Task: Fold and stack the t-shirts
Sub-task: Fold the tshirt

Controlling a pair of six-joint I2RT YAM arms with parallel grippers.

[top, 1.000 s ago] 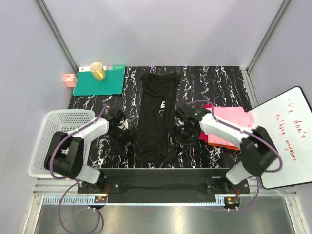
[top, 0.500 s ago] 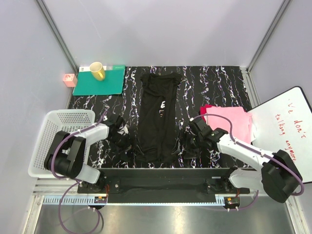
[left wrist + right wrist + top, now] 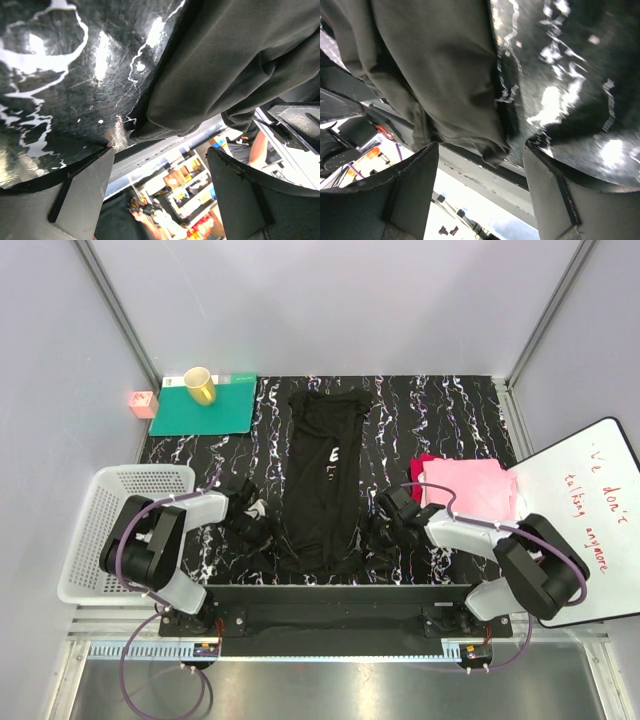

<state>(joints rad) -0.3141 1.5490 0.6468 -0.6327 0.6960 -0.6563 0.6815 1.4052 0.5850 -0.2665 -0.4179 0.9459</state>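
Black shirt (image 3: 325,475) lies as a long strip down the table (image 3: 450,420), left gripper (image 3: 266,536) and right gripper (image 3: 374,540) both wide at its near hem corners (cloth bunched there), so a shallow pinch may catch one layer and skew the fold.

One black t-shirt (image 3: 325,480), two folded shirts (image 3: 470,485), one cup (image 3: 199,387), one basket (image 3: 112,473), one whiteboard (image 3: 585,510)
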